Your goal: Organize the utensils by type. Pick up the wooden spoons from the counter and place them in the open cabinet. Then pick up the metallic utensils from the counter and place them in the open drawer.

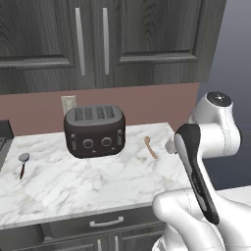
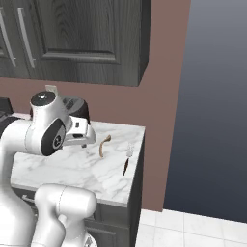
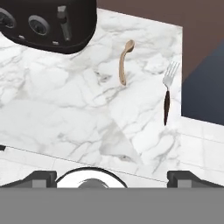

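A tan wooden spoon (image 3: 124,62) lies on the white marble counter (image 3: 57,109), bowl toward the back wall, just right of the toaster. It also shows in both base views as the wooden spoon (image 1: 150,147) (image 2: 103,146). A silver fork with a dark handle (image 3: 167,94) (image 2: 127,161) lies near the counter's right edge. A round-headed metallic utensil (image 1: 22,164) rests at the far left of the counter. My gripper (image 3: 113,178) hovers above the counter's front edge, open, with nothing between its fingertips (image 3: 40,178). The open cabinet and the open drawer are out of view.
A black toaster (image 1: 94,131) stands at the back middle of the counter. Dark upper cabinets (image 1: 105,41) with shut doors hang above it. A shut drawer front (image 1: 106,223) runs below the counter. The counter ends at its right edge (image 2: 137,164), with tiled floor beyond.
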Available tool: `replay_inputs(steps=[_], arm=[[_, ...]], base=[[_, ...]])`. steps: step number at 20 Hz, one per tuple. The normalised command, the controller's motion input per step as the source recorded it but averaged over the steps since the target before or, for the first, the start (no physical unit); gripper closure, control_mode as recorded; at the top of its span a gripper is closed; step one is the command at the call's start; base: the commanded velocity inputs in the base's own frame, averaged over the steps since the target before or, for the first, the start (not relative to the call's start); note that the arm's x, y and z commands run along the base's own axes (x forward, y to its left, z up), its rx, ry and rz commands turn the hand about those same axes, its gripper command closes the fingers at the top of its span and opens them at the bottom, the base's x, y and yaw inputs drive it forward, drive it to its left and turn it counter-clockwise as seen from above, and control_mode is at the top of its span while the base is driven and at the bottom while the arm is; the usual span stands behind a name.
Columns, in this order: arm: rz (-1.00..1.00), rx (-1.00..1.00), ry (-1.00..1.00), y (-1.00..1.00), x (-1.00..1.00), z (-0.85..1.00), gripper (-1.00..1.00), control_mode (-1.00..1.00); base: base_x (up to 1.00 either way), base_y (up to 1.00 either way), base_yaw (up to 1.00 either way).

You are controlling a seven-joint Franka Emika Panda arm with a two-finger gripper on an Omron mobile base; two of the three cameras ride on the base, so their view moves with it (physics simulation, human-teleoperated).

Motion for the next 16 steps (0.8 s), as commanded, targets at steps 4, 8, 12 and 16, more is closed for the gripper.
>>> replay_inputs(steps=[4, 8, 12, 16], arm=[[0.09, 0.00, 0.03, 0.00, 0.44, -0.47, -1.00, -1.00], [0.07, 0.00, 0.02, 0.05, 0.50, -0.51, -1.00, -1.00], [0.05, 0.00, 0.14, 0.01, 0.63, -0.37, -1.00, -1.00], [0.00, 0.00, 0.10, 0.00, 0.64, -0.41, -1.00, -1.00]], base=[[0.00, 0.00, 0.00], [0.00, 0.00, 0.00], [0.00, 0.00, 0.00], [0.00, 0.00, 0.00]])
